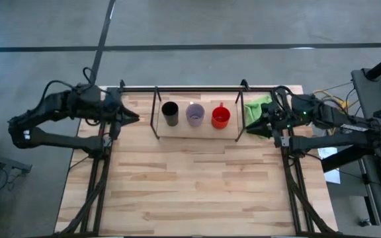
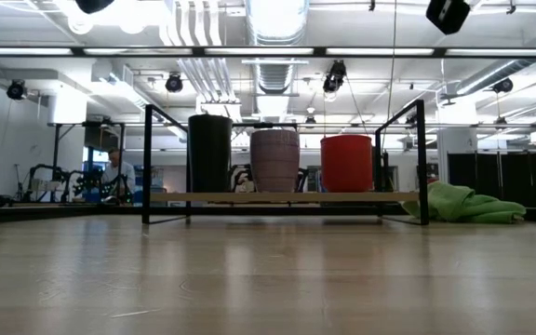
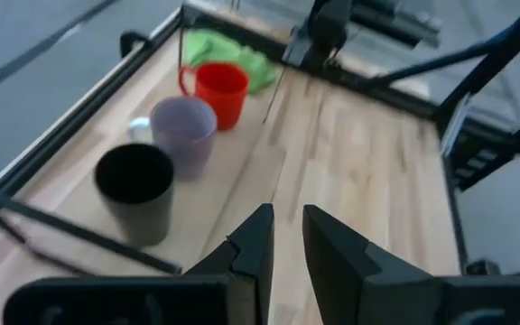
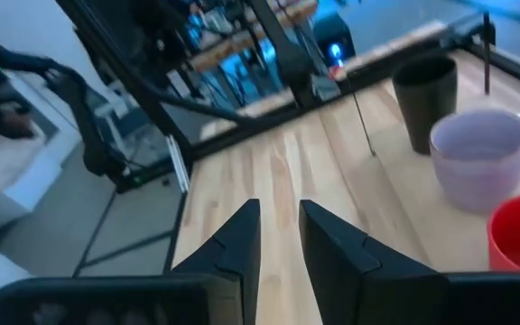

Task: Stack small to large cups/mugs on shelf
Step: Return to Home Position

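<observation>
A crumpled bright green cloth [image 1: 256, 104] is seen lying right beside the right pincer [image 1: 249, 125], on its side towards the back rail of the pale wooden slatted bench [image 1: 190, 192]. The cloth is just outside the near end of the low rack of thin black metal rods around a light wooden board [image 1: 190, 132]. The left pincer [image 1: 135, 119] is held off the rack's other end, so the shelf lies between the two pincers, each of which points at it. Only the rack's thin end rods stand between each pincer and the cups. In the low view, a person [image 2: 114, 172] can be made out far off in the room behind.

Each pincer is drawn nearly closed, with only a narrow slit between its fingers, and nothing is grasped.

Three cups are set upright in one row on the board, side by side and narrowly apart. The black cylindrical tumbler [image 1: 170, 114] is nearest the left pincer and is the tallest. The translucent pale purple cup [image 1: 195, 114] is placed in the middle. The red mug with a handle [image 1: 220, 118] is nearest the right pincer, its handle turned towards the back rail
</observation>
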You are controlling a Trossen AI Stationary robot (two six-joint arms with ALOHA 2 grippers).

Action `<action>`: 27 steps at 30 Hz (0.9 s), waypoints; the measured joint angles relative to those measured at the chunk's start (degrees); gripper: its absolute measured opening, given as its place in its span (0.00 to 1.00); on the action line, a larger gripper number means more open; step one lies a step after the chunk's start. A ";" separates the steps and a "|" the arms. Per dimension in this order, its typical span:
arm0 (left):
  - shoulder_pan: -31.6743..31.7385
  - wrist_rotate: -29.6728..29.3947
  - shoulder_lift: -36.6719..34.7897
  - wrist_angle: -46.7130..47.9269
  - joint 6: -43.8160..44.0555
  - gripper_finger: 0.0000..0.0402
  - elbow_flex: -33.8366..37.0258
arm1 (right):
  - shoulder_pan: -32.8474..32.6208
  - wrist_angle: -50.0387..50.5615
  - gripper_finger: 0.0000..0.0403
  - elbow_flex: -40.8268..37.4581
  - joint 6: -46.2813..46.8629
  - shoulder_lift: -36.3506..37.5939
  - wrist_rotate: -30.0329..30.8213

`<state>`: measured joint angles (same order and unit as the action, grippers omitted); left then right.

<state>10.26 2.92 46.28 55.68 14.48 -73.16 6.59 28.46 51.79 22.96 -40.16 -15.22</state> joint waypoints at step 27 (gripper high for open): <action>0.00 3.29 -40.30 -41.06 1.20 0.12 47.53 | 0.04 -25.02 0.19 -24.27 -6.84 24.54 0.23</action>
<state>10.26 6.21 5.98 14.61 15.68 -25.63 6.63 3.44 27.52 16.12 -15.62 -14.99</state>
